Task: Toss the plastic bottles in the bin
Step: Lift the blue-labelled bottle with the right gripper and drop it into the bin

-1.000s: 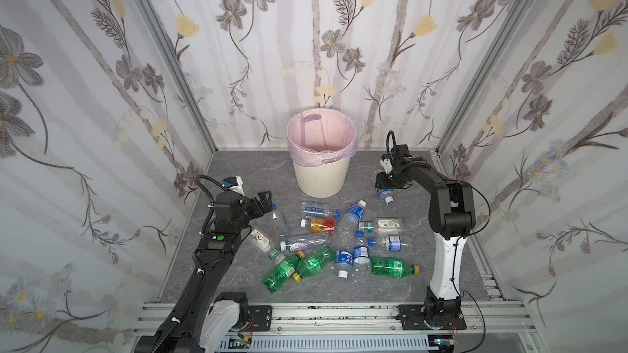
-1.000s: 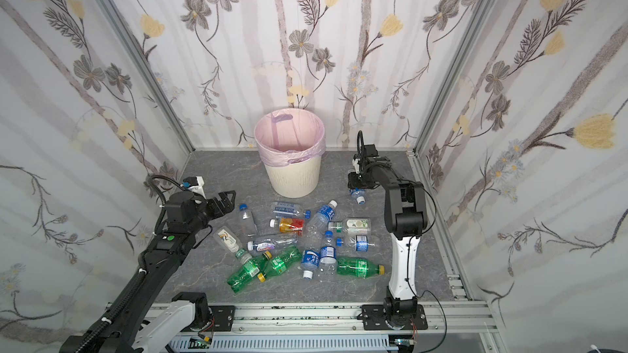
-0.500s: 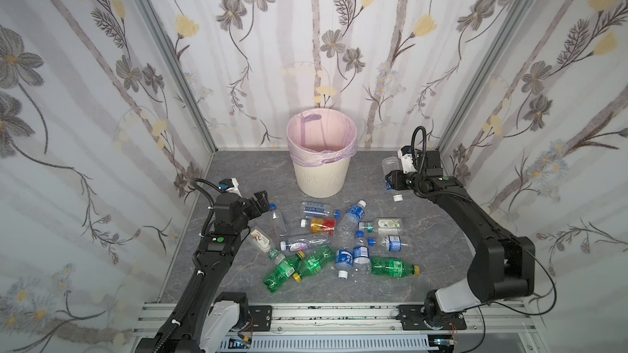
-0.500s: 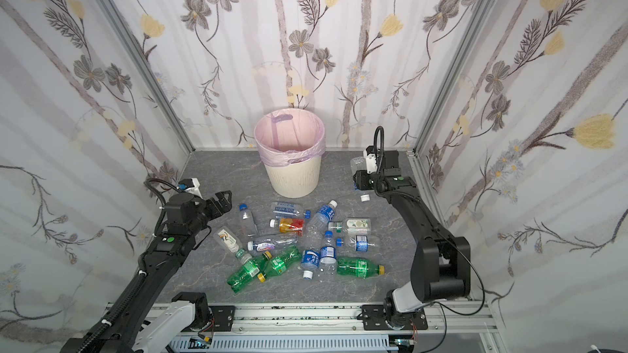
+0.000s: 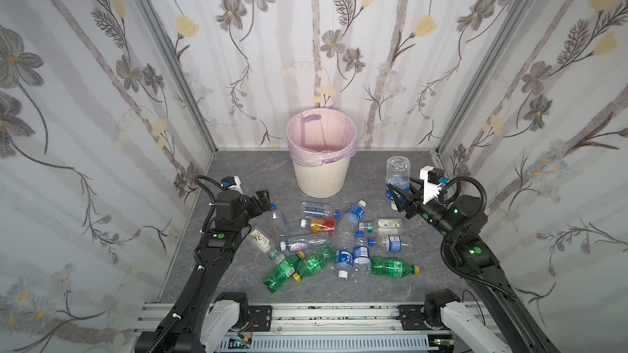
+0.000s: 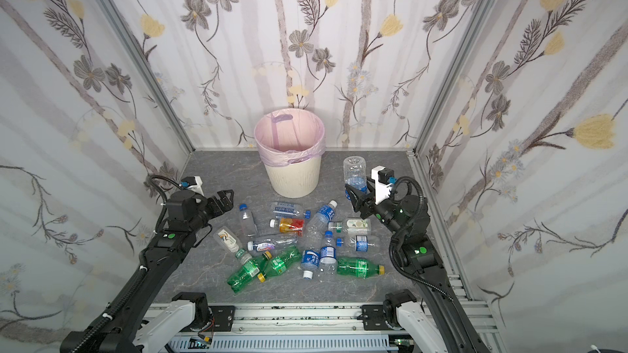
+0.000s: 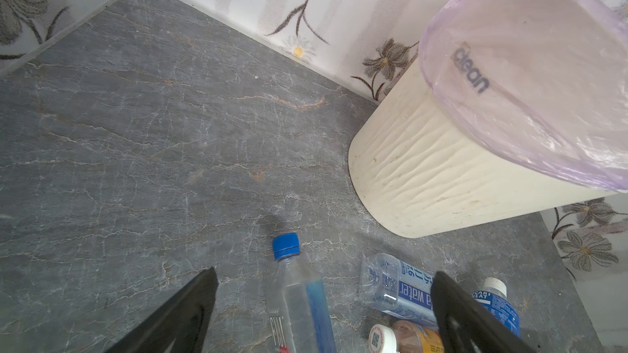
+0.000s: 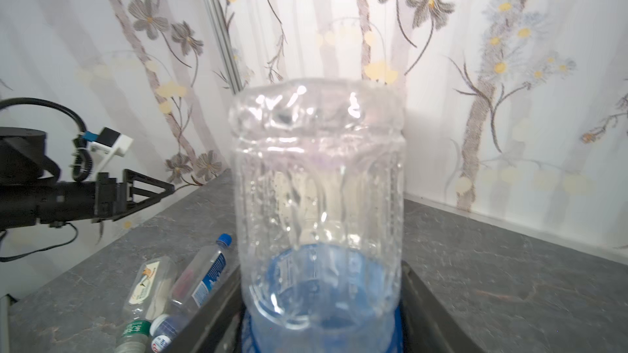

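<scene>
At the back of the grey floor [image 5: 244, 171] stands the bin [image 5: 323, 178], upright, with no bottle showing inside it in either top view. About fifteen bottles [image 5: 343, 232] lie in a loose heap in the middle of the floor, nearer the camera than the bin and apart from it.

Off to the right of the bin, and clear of it, the right gripper [image 5: 398, 198] has its jaws closed on the blue-labelled end of a clear bottle [image 5: 397, 171]. It holds the bottle off the floor, base up. The left gripper [image 5: 263, 200] hangs with its jaws spread wide and empty over a blue-capped bottle [image 7: 299, 300] at the left edge of the heap.

The grip sits low on a long, thin-walled body, so a quick swing could make the bottle pivot or slip out. It is also not yet over the rim, so a release here would probably land it on the floor. A low pass might knock the light bin.

A second ago the right arm was stretched forward with its gripper down at the floor near the bin. Since then it has drawn back to the right and lifted the bottle. The left arm and the heap look unchanged.
</scene>
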Motion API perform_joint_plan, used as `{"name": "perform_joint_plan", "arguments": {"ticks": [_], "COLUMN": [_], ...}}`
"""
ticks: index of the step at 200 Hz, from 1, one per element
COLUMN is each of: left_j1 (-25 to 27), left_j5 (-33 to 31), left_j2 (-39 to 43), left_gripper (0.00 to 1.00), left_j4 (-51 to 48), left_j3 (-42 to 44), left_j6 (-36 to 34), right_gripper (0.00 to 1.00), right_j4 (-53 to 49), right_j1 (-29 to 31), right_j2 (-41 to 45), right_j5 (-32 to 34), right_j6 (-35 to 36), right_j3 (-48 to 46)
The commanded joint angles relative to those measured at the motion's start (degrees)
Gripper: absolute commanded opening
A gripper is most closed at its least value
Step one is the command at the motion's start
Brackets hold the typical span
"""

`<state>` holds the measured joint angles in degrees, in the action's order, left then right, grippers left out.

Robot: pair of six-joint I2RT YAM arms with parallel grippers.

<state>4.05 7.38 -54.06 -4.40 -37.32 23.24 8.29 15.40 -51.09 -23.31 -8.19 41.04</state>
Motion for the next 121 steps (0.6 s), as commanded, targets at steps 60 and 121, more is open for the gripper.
{"name": "perform_joint_plan", "arguments": {"ticks": [60, 121], "left_j1": [0.0, -0.3], "left_j5": [1.3, -0.1], "left_j2": [1.9, 3.4], "left_gripper": [1.00, 1.00], "left_j4": [-2.3, -6.1], "left_j3": [-1.3, -0.9], "left_j6": [1.0, 2.5], "right_gripper": [0.62, 0.97], "right_j4": [5.3, -5.9], "right_j1": [10.6, 11.7], "right_j2": [-32.3, -55.8], "right_j5": [4.4, 6.9], "right_j6": [-0.8, -2.0], "right_j3": [35.0, 59.8]}}
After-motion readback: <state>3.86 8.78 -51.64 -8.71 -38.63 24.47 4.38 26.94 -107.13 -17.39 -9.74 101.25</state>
